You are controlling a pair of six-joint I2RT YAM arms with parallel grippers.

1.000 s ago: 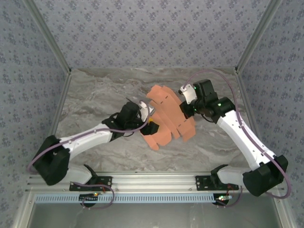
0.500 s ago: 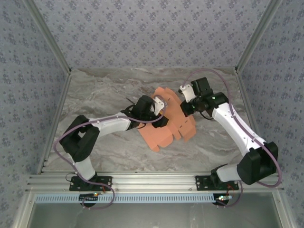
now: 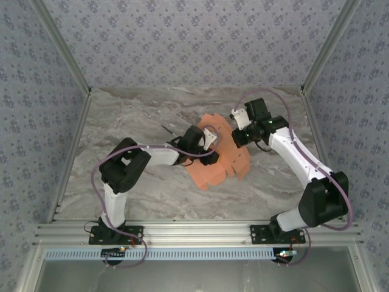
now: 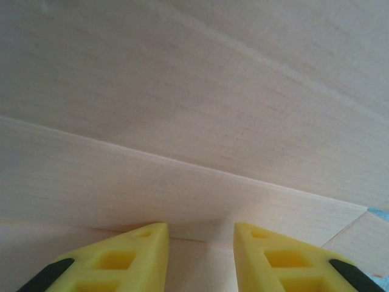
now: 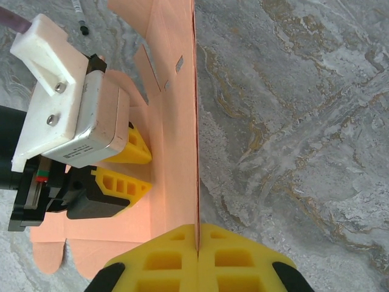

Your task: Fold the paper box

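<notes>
- The paper box (image 3: 220, 161) sits mid-table, half-folded, with one panel standing on edge and running straight away from the right pincer (image 5: 197, 234).
- The right pincer is clamped on that raised edge.
- The left pincer (image 5: 150, 172) has its jaws partly apart and grips nothing; its tips press the inner panel beside the crease.
- The table (image 3: 134, 121) lies bare around the box, and nothing obstructs.

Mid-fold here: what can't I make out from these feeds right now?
- Top view: fingertips of the left gripper, hidden under its own wrist housing.
- Left wrist view: which panel of the paper box it faces; too close, washed out.
- Right wrist view: how deep the box edge sits in the shut right gripper; its fingers cover it.
</notes>
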